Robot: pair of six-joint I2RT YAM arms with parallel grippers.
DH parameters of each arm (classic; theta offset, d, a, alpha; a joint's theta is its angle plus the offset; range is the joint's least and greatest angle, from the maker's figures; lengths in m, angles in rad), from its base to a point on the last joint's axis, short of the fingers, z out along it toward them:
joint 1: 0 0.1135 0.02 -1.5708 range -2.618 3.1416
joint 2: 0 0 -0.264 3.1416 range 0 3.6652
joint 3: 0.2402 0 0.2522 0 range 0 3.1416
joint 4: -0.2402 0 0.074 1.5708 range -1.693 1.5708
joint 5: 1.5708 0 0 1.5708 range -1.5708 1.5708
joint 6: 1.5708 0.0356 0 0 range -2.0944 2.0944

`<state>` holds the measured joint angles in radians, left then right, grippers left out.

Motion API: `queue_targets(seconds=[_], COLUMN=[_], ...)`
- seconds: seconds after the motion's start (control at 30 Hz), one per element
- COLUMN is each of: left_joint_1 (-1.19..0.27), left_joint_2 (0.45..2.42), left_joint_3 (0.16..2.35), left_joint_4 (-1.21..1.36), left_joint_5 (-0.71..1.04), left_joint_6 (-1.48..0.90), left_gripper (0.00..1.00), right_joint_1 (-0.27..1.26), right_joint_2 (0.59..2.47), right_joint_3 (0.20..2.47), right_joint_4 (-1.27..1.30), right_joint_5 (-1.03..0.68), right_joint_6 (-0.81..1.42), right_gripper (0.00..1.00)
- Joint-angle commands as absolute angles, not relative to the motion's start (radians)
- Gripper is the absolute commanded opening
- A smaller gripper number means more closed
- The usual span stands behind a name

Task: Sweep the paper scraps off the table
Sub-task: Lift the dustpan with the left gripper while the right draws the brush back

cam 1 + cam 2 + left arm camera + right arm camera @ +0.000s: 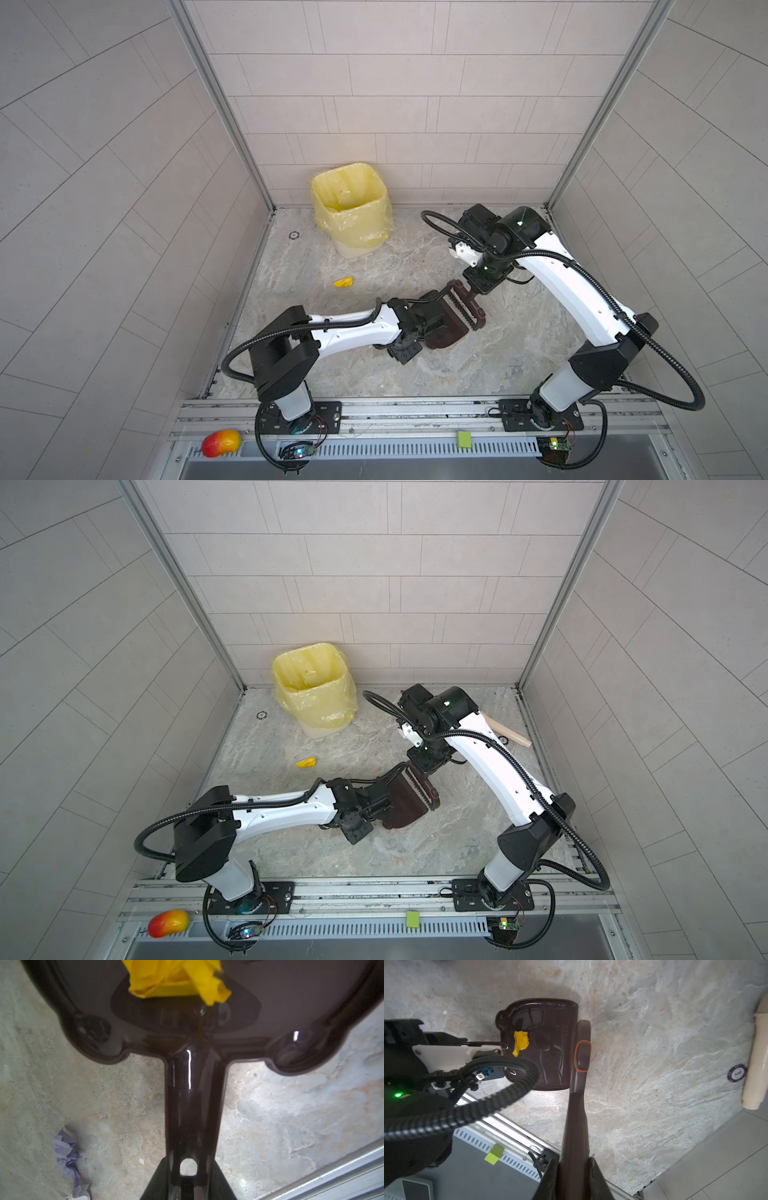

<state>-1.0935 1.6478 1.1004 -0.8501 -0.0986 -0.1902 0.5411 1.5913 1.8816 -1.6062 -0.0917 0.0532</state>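
Observation:
My left gripper [188, 1169] is shut on the handle of a dark brown dustpan [291, 1001], low over the table [498, 365]. One yellow paper scrap [520, 1043] lies inside the pan. My right gripper [573, 1161] is shut on the handle of a brown brush [582, 1047], whose head lies along the pan's open lip. In both top views the grippers [432, 324] [478, 286] meet mid-table. Another yellow scrap [343, 282] [305, 763] lies on the table left of the pan. A lilac scrap [66, 1151] lies beside the pan's handle.
A bin lined with a yellow bag [351, 208] stands at the back left. A cream cylinder [756, 1059] and a purple chip [736, 1073] lie by the right rail. A mango toy [221, 443] and a green square [464, 439] sit on the front ledge.

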Motion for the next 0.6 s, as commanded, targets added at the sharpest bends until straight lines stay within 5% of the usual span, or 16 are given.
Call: queue_targets(seconds=[0.0, 0.57], left_joint_1=[-1.096, -1.041], left_joint_2=[1.595, 1.398], left_joint_3=[1.095, 1.333], left_joint_4=[-0.871, -1.296], left_joint_5=[-0.133, -0.236], left_joint_6=[-0.227, -0.358], left_gripper=[0.00, 0.00], right_joint_1=[0.477, 0.263], right_joint_2=[1.517, 1.364], right_joint_3=[1.910, 1.656], right_joint_4=[-1.661, -1.450], right_joint_5=[-0.053, -0.217], right_joint_6=[0.066, 0.050], right_gripper=[0.00, 0.00])
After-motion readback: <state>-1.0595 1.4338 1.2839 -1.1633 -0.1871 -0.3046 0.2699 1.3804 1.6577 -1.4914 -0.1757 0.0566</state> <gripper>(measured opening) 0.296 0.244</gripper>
